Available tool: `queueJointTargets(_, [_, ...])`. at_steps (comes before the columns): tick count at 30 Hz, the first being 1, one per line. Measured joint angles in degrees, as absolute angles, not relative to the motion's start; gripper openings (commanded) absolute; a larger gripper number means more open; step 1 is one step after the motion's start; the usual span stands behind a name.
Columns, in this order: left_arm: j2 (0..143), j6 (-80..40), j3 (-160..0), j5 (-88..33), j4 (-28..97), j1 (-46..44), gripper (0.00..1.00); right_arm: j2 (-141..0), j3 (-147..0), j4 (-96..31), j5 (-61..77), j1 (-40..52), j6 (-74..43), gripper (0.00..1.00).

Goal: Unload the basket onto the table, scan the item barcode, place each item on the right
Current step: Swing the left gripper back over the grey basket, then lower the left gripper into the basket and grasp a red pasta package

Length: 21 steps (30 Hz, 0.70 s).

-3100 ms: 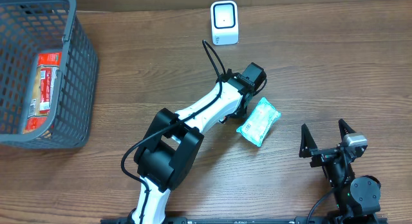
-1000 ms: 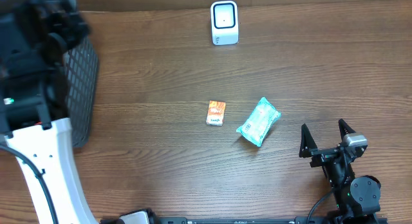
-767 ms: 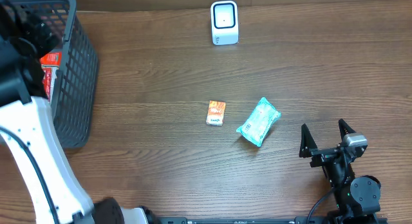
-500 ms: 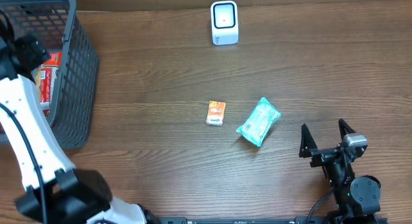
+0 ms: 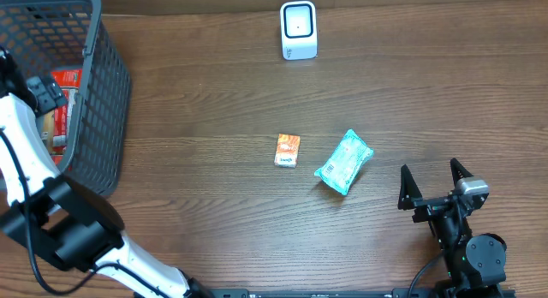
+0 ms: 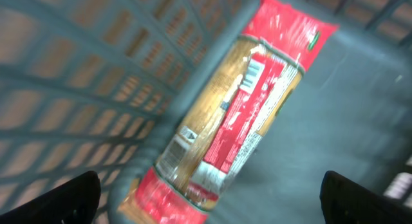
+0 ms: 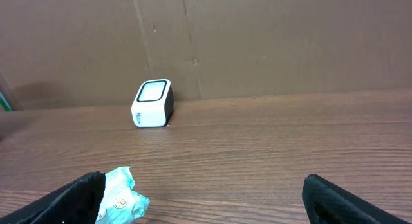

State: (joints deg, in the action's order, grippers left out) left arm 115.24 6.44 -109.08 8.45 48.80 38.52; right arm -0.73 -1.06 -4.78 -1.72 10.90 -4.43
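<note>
One red packet (image 6: pixel 238 114) with tan sides and a white printed label lies flat on the floor of the grey basket (image 5: pixel 104 101), long side running along the mesh wall and just beside it; the wrist view is blurred, so print can't be read. Left gripper (image 6: pixel 222 195) hangs inside the basket right above that packet, jaws spread wide, both fingertips at the frame corners, nothing pinched, no contact visible. Basket sits at the far left corner of the wooden table (image 5: pixel 214 101). Near table centre a small orange box (image 5: pixel 288 150) lies flat, and just to its right, apart from it, a teal packet (image 5: pixel 344 162) lies at an angle. White scanner (image 5: pixel 298 29) stands upright at the far edge, window facing the arms, well apart from both items. Right gripper (image 5: pixel 428 174) hangs well above the table at the near right, jaws spread wide and empty, pointing toward the scanner, teal packet off to its left
</note>
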Motion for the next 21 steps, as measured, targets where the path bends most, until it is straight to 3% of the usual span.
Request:
queueJointTargets(10, [124.84,19.25,-109.06,-3.11,43.31,43.31,1.00,-0.73,-1.06,-4.80,-1.67,10.90,-4.45,1.00])
queueJointTargets(21, [131.98,24.23,-109.06,-7.01,38.92,43.99,1.00,-0.73,-1.06,-4.78,-1.69,10.90,-4.45,1.00])
